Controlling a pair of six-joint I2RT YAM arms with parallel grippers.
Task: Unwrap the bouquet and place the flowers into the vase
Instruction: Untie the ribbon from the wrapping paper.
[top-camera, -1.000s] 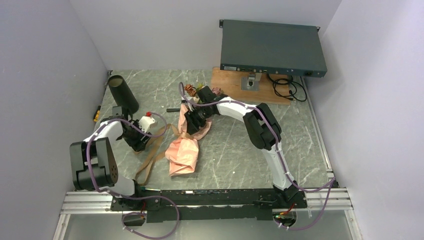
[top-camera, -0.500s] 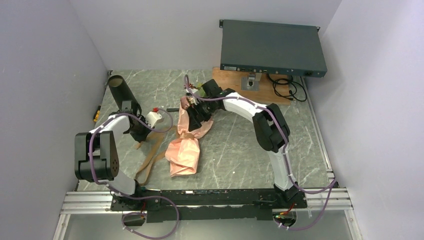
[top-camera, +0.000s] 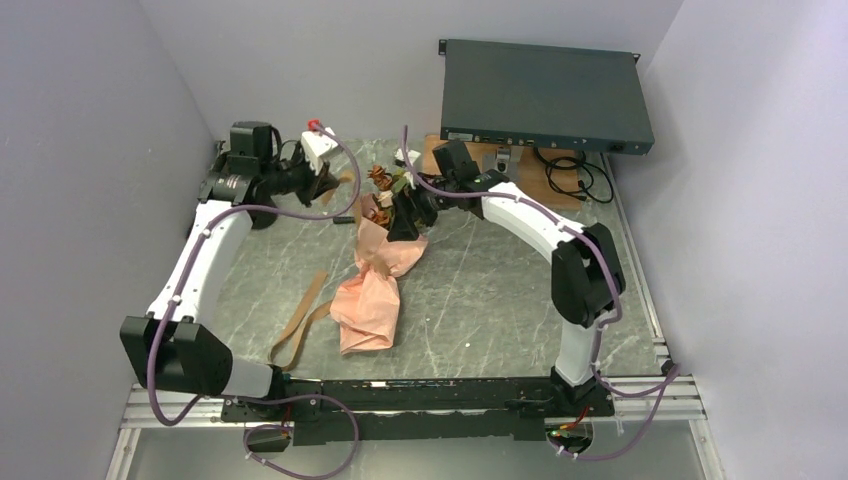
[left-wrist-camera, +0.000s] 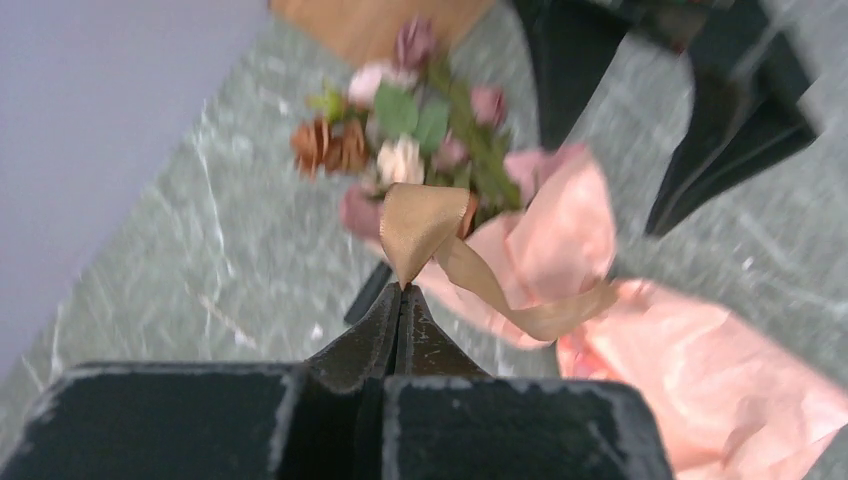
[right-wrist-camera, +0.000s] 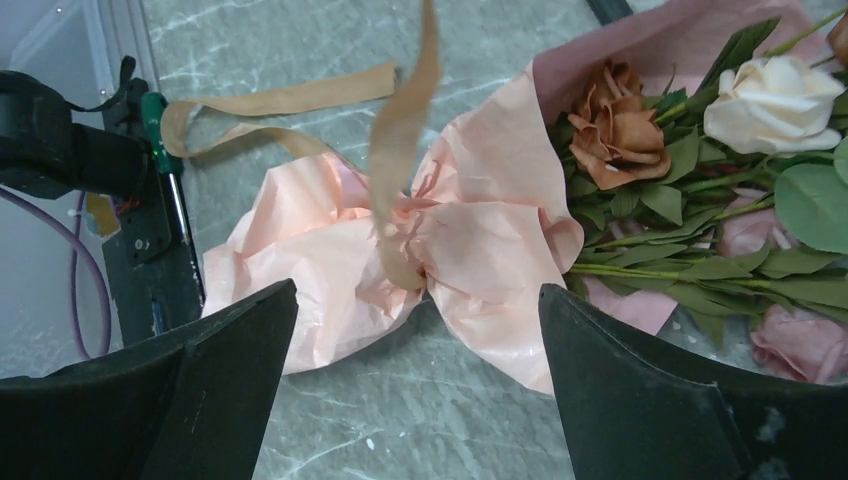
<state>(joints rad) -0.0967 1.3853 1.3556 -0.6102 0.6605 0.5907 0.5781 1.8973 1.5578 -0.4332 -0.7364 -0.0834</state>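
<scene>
1. Left gripper (left-wrist-camera: 402, 292): clamped shut on the tan ribbon (left-wrist-camera: 425, 222) and held up at far left, apparently to draw the tie loose.
2. Right gripper (right-wrist-camera: 412, 300): jaws wide, holding nothing, poised over the bouquet (right-wrist-camera: 480, 230), likely ready to pin it down.
3. Bouquet: lies mid-table, flowers (right-wrist-camera: 640, 150) far, pink paper (right-wrist-camera: 300, 260) near, ribbon wound round its waist.
4. Vase: cannot be made out.

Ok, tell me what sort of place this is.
Likely a robotics lab test cell: plain walls around a marbled table, arm bases on an aluminium rail, a rack electronics box behind.
</scene>
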